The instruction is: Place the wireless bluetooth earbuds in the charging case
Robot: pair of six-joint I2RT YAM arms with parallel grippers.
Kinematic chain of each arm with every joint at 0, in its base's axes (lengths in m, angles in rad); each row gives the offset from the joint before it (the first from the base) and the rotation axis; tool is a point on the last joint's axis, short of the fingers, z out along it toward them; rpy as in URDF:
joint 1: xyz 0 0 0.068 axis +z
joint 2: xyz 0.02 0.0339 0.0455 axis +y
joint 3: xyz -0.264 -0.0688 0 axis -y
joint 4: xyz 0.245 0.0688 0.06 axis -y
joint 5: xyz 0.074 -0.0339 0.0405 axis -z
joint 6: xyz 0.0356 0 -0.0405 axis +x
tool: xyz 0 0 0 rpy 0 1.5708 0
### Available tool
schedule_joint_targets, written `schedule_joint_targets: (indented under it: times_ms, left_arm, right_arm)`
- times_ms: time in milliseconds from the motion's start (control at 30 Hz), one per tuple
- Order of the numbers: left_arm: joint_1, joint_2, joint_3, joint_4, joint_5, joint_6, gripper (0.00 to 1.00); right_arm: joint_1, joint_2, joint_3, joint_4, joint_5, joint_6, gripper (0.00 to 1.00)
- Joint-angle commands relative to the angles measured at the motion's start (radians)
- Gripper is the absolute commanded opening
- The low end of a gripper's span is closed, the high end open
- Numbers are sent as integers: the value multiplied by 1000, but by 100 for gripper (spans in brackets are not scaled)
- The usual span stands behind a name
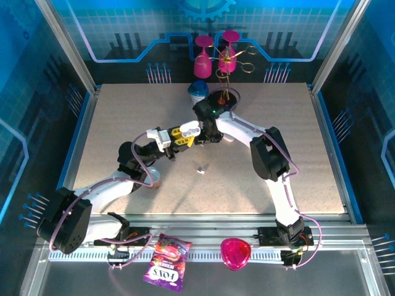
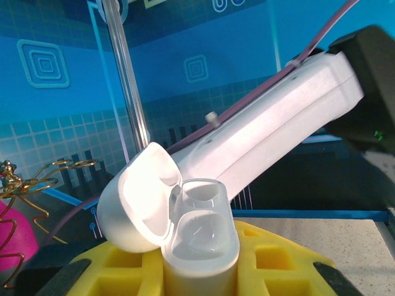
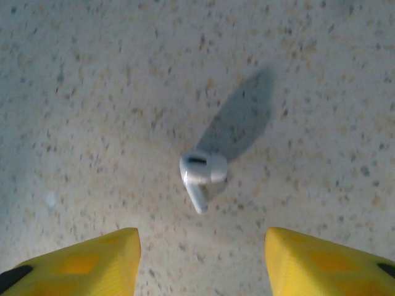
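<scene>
speckled beige tabletop (image 3: 92, 74) lies below the right gripper (image 3: 200, 240); blue circuit-patterned walls (image 1: 123, 37) rise beyond it and to both sides, with aluminium frame posts (image 1: 66, 46).

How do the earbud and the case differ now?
The case is clamped in the left gripper, off the table; the earbud lies loose on the table. The case is open, lid flipped back; the earbud lies on its side. The case is much larger than the earbud. Both are white.
</scene>
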Motion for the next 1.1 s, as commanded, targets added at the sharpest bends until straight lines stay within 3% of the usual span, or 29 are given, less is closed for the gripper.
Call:
schedule_joint_targets:
  times_ms: [0,633,967,1067]
  left_arm:
    - [-2,-20,-6,10,17,10,0]
    - [-9,-5,-6,22,25,-5,0]
    - [-10,-4,-8,19,25,-2,0]
    - [-9,-5,-11,22,23,-3,0]
  right_arm:
    - [-1,103,145,-259,48,-2,57]
    - [15,339,550,-421,48,-81,49]
    - [23,381,586,-435,19,-99,41]
    - [22,393,587,-433,21,-102,34]
